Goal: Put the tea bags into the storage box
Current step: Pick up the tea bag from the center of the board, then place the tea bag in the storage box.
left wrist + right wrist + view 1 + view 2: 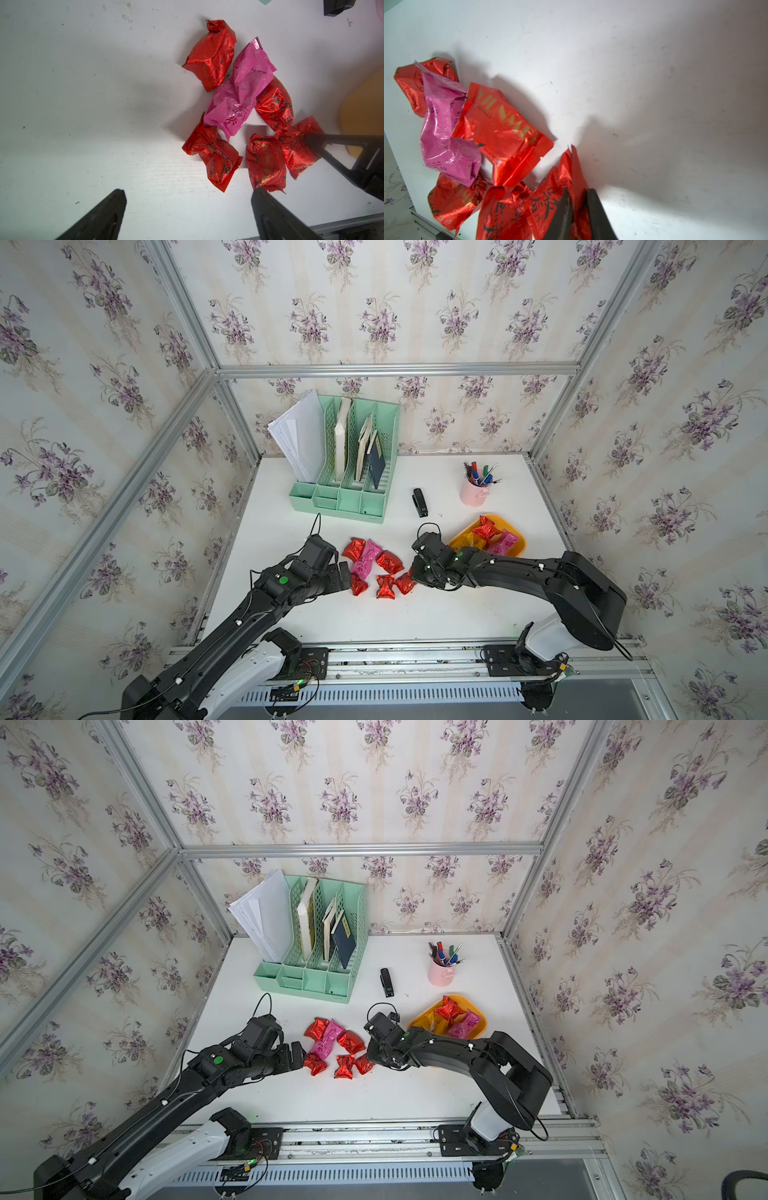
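Several tea bags, red foil and one pink (365, 558), lie in a loose cluster mid-table in both top views. My right gripper (577, 191) is shut on the edge of the red tea bag (550, 199) at the cluster's right end (405, 583); the right wrist view shows its fingers (311, 139) pinching that bag. My left gripper (188, 190) stands open at the cluster's left side (345, 572), nothing between its fingers, one tip beside a red bag (266, 162). The yellow-orange storage box (521, 543) sits to the right behind the right arm, holding red, pink and orange bags.
A mint-green file organizer (345, 497) with papers and books stands at the back. A black stapler (419, 502) and a pink pen cup (473, 493) lie behind the box. Wallpapered walls enclose three sides; a metal rail (415, 649) runs along the front.
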Motion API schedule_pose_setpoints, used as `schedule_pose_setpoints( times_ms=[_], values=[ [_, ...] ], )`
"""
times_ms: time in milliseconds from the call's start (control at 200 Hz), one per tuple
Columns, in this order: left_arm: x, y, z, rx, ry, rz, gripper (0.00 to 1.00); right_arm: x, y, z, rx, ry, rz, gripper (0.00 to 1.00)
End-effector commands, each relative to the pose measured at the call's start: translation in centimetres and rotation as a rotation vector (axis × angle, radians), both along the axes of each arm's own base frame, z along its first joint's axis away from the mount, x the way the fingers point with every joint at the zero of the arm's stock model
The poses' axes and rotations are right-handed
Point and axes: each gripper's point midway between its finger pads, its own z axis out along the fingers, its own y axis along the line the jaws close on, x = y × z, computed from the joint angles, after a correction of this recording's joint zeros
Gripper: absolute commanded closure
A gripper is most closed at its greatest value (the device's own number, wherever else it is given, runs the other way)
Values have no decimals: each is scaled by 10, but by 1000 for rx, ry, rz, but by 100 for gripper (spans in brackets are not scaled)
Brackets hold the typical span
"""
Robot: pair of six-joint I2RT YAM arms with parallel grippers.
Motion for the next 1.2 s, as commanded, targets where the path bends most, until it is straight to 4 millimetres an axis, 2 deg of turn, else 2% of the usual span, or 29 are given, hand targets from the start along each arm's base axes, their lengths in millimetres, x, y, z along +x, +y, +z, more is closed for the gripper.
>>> schedule_pose_setpoints(
  times_ms=[0,85,215,360,480,500,625,749,849,939,1194],
  values=[
    [1,3,-1,12,-2,15,1,3,-7,8,-32,-22,24,91],
    [2,1,-3,10,2,6,1,5,-13,20,-31,-43,27,100],
    [5,-1,-5,20,7,-8,1,11,-26,46,8,-61,15,100],
    [14,-9,-5,17,2,-27,1,29,-55,89,46,-118,-27,100],
    [27,-19,-2,20,4,-60,1,45,-93,120,63,-159,-88,100],
    [30,-21,-1,21,5,-64,1,55,-109,124,59,-172,-139,100],
    [43,-33,1,19,11,-92,1,66,-166,137,12,-205,-243,100],
    [53,-43,2,9,18,-110,1,66,-216,122,-51,-156,-350,100],
    [57,-46,2,12,24,-116,1,60,-236,100,-111,-98,-374,100],
    [58,-46,0,16,30,-110,1,55,-240,80,-144,-47,-363,100],
    [57,-40,-4,26,34,-64,1,48,-224,39,-79,37,-313,100]
  ],
)
